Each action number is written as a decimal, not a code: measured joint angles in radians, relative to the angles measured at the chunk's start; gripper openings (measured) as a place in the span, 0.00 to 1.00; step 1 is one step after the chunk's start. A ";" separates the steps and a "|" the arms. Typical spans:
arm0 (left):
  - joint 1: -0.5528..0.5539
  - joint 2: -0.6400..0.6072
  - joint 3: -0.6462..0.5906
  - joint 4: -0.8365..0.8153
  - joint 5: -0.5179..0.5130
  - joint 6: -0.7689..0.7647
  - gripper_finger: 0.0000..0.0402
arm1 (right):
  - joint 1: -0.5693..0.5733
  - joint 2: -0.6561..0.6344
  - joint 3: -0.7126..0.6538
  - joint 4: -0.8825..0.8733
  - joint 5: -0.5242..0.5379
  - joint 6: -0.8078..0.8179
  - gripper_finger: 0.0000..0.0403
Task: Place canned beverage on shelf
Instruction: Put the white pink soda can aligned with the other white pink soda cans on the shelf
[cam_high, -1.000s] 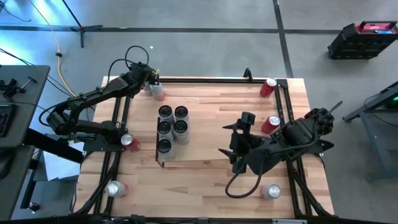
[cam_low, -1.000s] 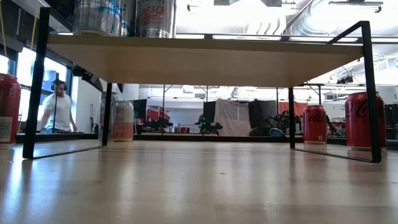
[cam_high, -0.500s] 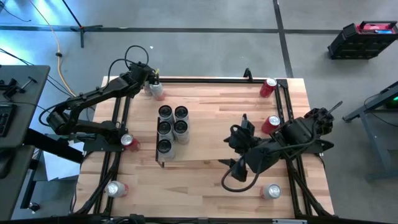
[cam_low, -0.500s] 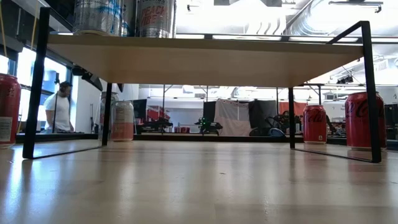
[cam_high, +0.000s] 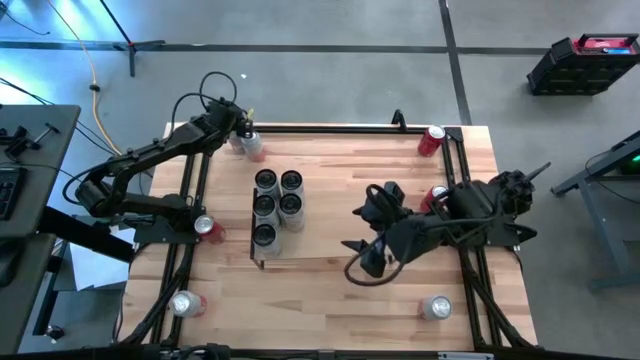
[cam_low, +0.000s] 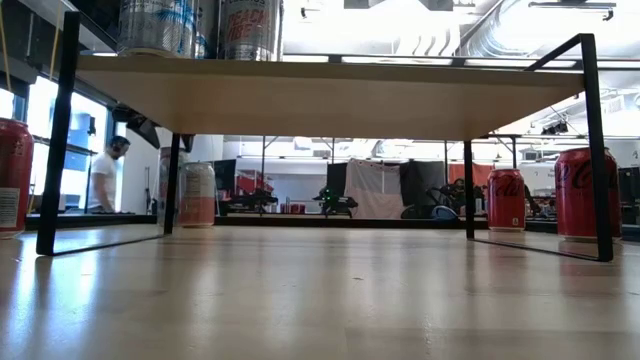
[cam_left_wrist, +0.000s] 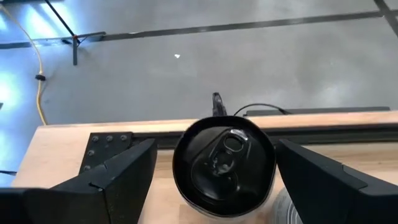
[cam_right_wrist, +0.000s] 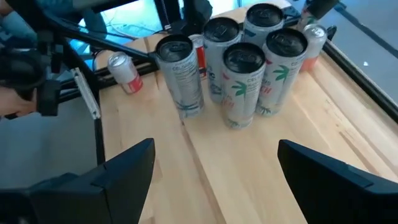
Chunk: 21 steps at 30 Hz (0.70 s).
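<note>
Five tall pale slim cans (cam_high: 276, 205) are seen standing together on the low light-wood shelf with black wire end frames (cam_high: 268, 255) at mid-worktop. Nearer, the right pincer (cam_high: 362, 230) is held open above bare wood, facing them. Farthest back, the left pincer (cam_high: 244, 138) is spread around a pale black-topped can (cam_left_wrist: 224, 165), not yet closed.

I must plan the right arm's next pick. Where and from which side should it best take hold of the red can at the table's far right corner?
Probably by the round side wall of the red can, mid-height, coming from the table's middle. It stands upright, with rails close behind it. The right gripper, open, is over the table's middle.
</note>
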 joint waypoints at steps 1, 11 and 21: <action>0.001 0.000 0.000 -0.007 0.001 -0.001 0.79 | -0.003 0.000 0.000 0.000 0.001 0.000 0.80; 0.003 0.000 -0.062 0.069 0.030 -0.036 0.79 | -0.007 0.000 0.000 0.006 -0.002 0.019 0.80; 0.018 0.000 -0.116 0.204 0.088 0.086 0.78 | -0.003 0.000 0.000 0.036 -0.005 0.007 0.80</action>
